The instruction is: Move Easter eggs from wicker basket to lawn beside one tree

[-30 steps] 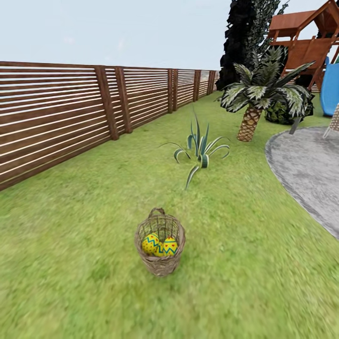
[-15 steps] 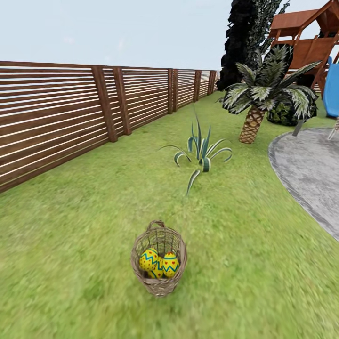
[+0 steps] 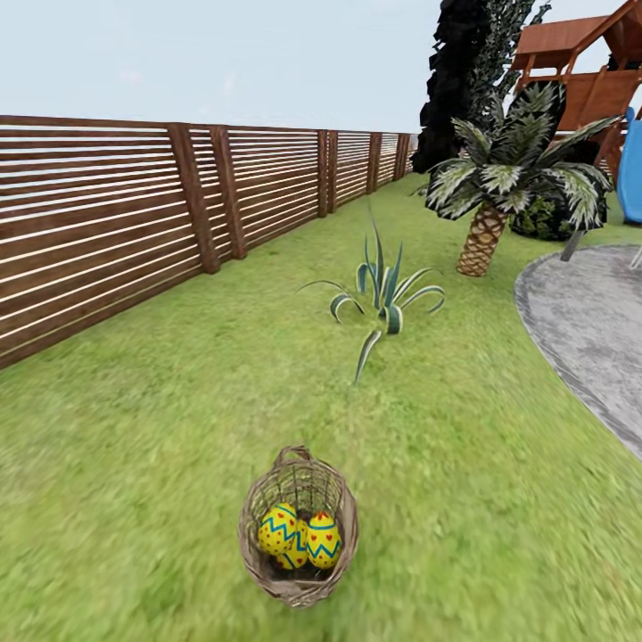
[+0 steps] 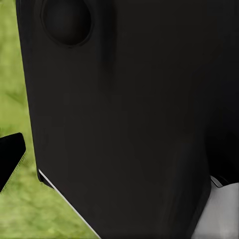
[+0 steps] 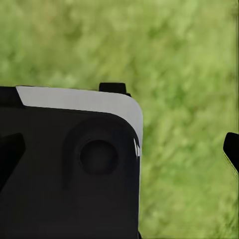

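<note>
I bring the robot up to the wicker basket [image 3: 299, 528], which stands upright on the lawn [image 3: 134, 481] low in the head view, its braided rim open to the sky. Three yellow Easter eggs [image 3: 298, 537] with blue zigzag bands lie bunched together at the bottom, touching one another, none yet lifted out. A wooden fence [image 3: 116, 214] runs along the left; a spiky plant [image 3: 382, 299] grows beyond the basket, and a small palm [image 3: 499, 192] stands farther off beside the grey paving [image 3: 588, 330], with a near-black tree [image 3: 464, 80] behind it.

The wrist cameras look across dark robot housing at grass, so I cannot tell whether either hand is open or closed.

As I judge it, the step in hand is the approach. Doing it well means stopping with the basket squarely in front and within easy reach, then lowering one arm straight down through the rim, fingers spread, so as not to tip the light wicker. The eggs sit deep and tightly packed, so I would take the topmost first.
</note>
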You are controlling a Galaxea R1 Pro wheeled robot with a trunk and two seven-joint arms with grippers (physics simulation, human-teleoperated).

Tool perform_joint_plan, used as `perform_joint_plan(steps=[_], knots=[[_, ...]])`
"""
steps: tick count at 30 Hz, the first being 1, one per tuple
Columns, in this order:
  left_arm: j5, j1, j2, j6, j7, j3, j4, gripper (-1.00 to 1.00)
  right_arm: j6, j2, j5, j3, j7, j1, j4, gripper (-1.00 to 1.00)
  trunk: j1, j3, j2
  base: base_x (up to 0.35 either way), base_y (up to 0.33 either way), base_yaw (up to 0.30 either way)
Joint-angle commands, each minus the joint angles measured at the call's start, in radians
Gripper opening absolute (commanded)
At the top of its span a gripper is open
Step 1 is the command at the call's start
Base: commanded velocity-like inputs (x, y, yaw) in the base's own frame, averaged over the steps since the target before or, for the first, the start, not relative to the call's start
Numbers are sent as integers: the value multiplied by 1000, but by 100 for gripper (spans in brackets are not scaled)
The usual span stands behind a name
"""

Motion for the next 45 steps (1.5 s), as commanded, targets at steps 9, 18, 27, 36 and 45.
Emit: perform_joint_plan(steps=[9,18,27,36,45], knots=[[1,0,0,-1,-1,3,-1,100,-3,1,5,1,-1,0,1,100,1,-1,0,337,0,0],[1,0,0,-3,0,3,-5,100,-5,3,6,2,-2,0,1,100,1,-1,0,174,0,0],[1,0,-2,-2,8,30,-17,100,-5,2,11,3,6,0,-3,100,1,-1,0,0,0,0],[0,-1,62,11,4,47,-129,100,-3,0,47,4,5,0,-112,100,1,-1,0,0,0,0],[0,-13,122,187,2,79,-425,100,248,-1,76,0,-3,0,-445,100,1,-1,0,0,0,0]])
